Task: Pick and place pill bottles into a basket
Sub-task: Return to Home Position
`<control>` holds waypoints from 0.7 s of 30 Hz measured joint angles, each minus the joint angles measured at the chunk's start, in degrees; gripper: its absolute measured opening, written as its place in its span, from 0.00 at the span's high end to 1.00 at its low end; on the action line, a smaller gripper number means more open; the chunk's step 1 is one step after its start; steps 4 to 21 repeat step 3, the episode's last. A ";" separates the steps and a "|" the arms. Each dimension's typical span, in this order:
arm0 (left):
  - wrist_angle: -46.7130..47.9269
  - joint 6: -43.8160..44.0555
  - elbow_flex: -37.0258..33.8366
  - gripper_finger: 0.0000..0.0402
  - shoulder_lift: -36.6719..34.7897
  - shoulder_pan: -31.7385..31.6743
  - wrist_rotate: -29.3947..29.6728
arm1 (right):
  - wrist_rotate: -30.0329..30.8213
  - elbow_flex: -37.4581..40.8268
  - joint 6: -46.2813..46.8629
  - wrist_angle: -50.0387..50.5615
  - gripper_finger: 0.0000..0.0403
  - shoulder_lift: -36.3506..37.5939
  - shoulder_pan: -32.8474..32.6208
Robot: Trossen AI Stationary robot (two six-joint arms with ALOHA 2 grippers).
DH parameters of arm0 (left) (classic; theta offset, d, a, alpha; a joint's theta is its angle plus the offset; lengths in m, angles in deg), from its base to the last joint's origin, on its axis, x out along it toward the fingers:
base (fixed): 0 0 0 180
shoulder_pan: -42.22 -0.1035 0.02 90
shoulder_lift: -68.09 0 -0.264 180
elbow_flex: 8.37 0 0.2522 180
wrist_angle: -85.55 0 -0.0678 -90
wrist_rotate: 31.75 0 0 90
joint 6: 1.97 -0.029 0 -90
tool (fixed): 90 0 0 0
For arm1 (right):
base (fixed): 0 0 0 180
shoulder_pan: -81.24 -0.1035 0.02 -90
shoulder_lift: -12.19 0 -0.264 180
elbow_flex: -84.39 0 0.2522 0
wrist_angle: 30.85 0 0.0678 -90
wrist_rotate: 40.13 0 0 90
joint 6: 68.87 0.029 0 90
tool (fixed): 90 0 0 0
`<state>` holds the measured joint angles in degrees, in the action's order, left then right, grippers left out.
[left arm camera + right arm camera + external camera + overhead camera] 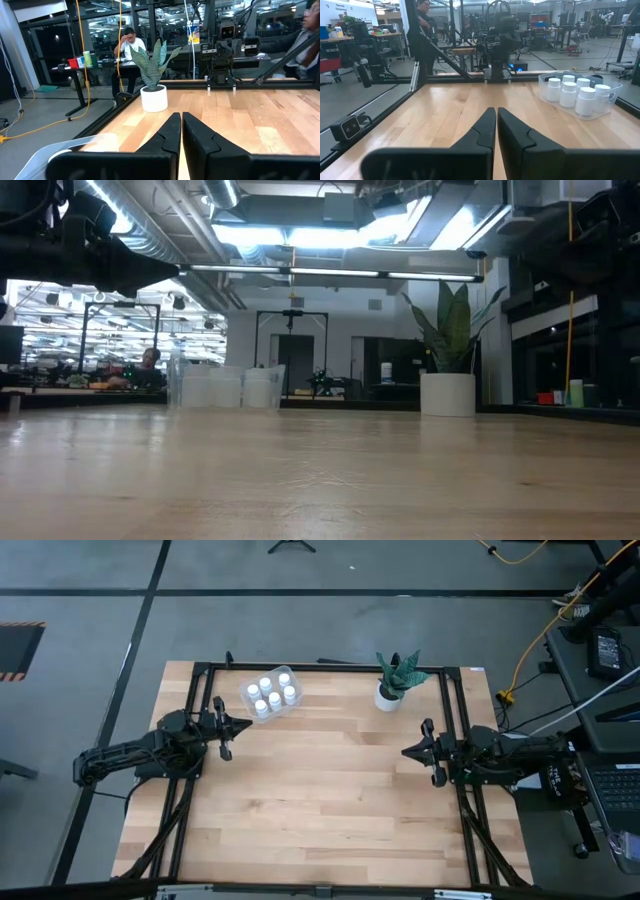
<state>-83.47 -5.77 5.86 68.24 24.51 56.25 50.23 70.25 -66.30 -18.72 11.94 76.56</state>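
Pill bottles (pixel 568 94) stand upright together inside the basket (pixel 616 91).

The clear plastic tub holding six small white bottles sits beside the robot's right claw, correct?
No. The clear plastic tub holding six small white bottles sits beside the robot's left claw, as the high view shows. The right claw waits opposite.

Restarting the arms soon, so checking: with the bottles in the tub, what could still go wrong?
The basket with all six pill bottles sits close to the left gripper; a careless swing might knock it. It also stands near the far edge of the table, so a shove could tip it off.
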 joint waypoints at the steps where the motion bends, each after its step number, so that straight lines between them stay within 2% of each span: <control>1: -0.01 0.00 0.00 0.98 0.00 0.00 0.01 | 0.00 0.00 0.00 -0.01 0.95 0.00 0.00; 21: -0.01 0.00 0.00 0.98 0.00 0.00 0.00 | 0.00 0.00 0.00 -0.01 0.95 0.00 0.00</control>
